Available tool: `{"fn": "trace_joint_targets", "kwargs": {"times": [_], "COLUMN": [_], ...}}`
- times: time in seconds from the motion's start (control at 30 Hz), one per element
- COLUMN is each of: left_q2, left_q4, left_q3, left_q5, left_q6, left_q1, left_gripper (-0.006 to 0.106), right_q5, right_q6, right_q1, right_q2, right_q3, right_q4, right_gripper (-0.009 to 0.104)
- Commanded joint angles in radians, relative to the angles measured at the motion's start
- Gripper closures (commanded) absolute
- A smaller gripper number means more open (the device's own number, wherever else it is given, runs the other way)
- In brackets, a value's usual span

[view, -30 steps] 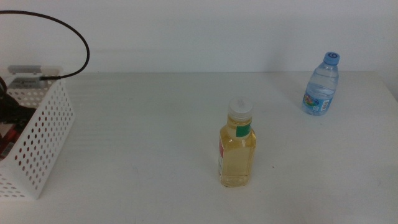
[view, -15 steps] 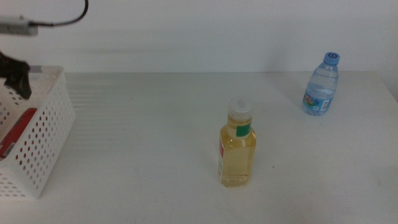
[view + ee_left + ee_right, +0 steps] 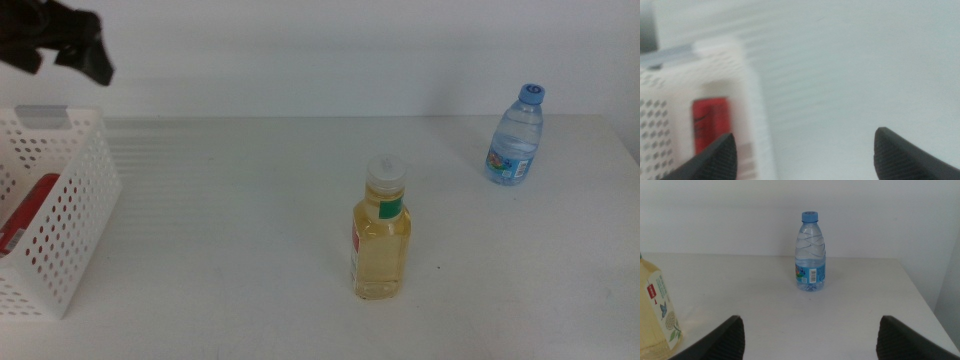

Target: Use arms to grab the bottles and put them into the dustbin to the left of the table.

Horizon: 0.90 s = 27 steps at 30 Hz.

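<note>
Left gripper [image 3: 62, 47] hanging high over the dustbin [image 3: 75, 215] at the table's [image 3: 240, 200] left end, jaws spread wide apart and gripping nothing; blurred in the middle view. Red soda can [image 3: 28, 212] lying inside the dustbin, showing through the perforated wall; also showing red in the left wrist view [image 3: 710, 124], lying in the bin below the parted jaws. Yellow-liquid bottle [image 3: 381, 243] standing upright near table centre, white cap on. Small water bottle [image 3: 517, 135] standing upright at the far right of the table, blue cap on, well apart from the yellow one. Right gripper [image 3: 807, 335] sitting back from the water bottle [image 3: 810, 252], jaws parted wide and empty, bottle centred between them but well beyond the tips; yellow-liquid bottle [image 3: 656, 310] showing at that view's edge.
</note>
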Motion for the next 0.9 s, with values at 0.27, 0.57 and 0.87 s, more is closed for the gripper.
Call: {"fn": "trace_joint_targets", "kwargs": {"times": [0.27,0.57,0.87], "left_q2": [-0.16,-0.355,-0.525], "left_q4": [-0.077,-0.077,-0.103], "left_q3": [-0.013,0.254,0.526], "left_q5": [0.032,-0.235,-0.423], "left_q6": [-0.004,0.045,0.045], "left_q1": [-0.192,-0.342,-0.385], "left_gripper": [0.01,0.01,0.01], "right_q5": [-0.08,-0.08,-0.08], "right_q6": [-0.01,-0.01,-0.01], "right_q1": [-0.005,-0.005,-0.005], "right_q2": [-0.027,-0.027,-0.027], "right_q3": [-0.024,-0.024,-0.024], "right_q4": [-0.01,-0.01,-0.01], "right_gripper": [0.022,0.022,0.022]}}
